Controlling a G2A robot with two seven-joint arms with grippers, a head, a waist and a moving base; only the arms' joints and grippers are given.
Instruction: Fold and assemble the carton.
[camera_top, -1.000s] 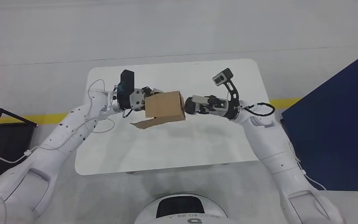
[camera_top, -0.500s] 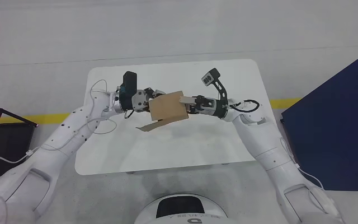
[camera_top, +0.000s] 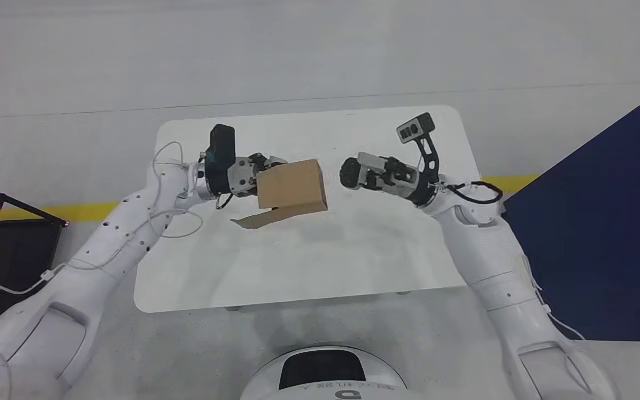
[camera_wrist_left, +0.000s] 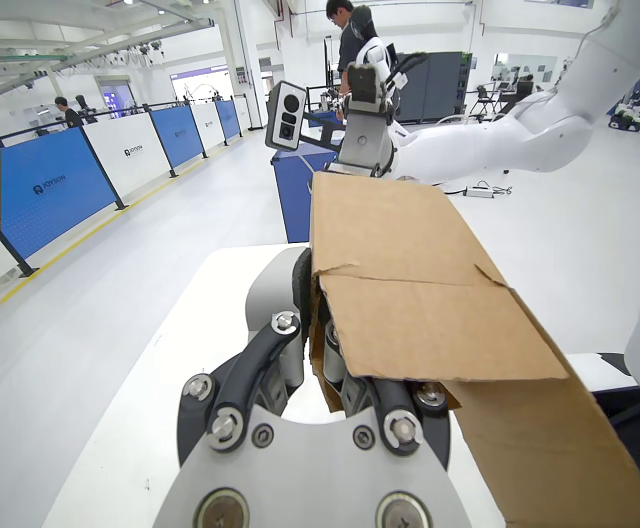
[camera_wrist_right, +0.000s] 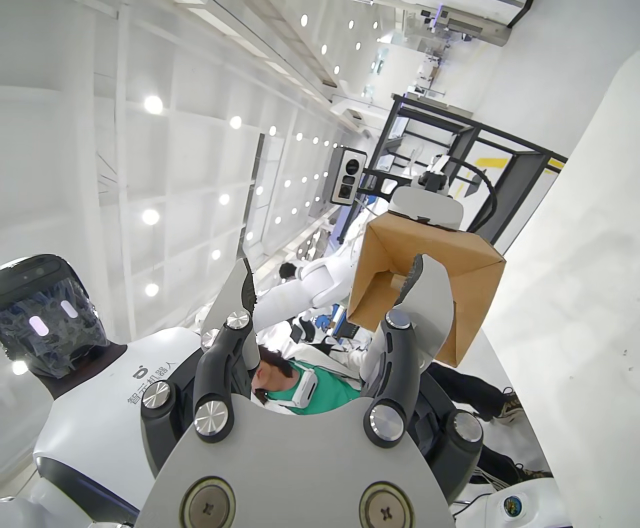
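The brown carton (camera_top: 292, 186) is held in the air over the white table (camera_top: 400, 250), with one flap (camera_top: 254, 220) hanging loose below it. My left gripper (camera_top: 258, 181) is shut on the carton's left end; in the left wrist view its fingers (camera_wrist_left: 300, 280) pinch a side wall of the carton (camera_wrist_left: 400, 240). My right gripper (camera_top: 347, 172) hangs a short gap to the right of the carton, open and touching nothing. In the right wrist view the right gripper (camera_wrist_right: 332, 285) faces the open end of the carton (camera_wrist_right: 450, 255).
The table's far and right edges lie close behind the arms. A dark blue barrier (camera_top: 580, 230) stands on the floor to the right, and a black frame (camera_top: 20, 250) to the left. Bare tabletop lies in front of the carton.
My right gripper has drawn back to the right, away from the carton's end that it touched half a second ago, and its wrist has turned. The carton has shifted slightly left.
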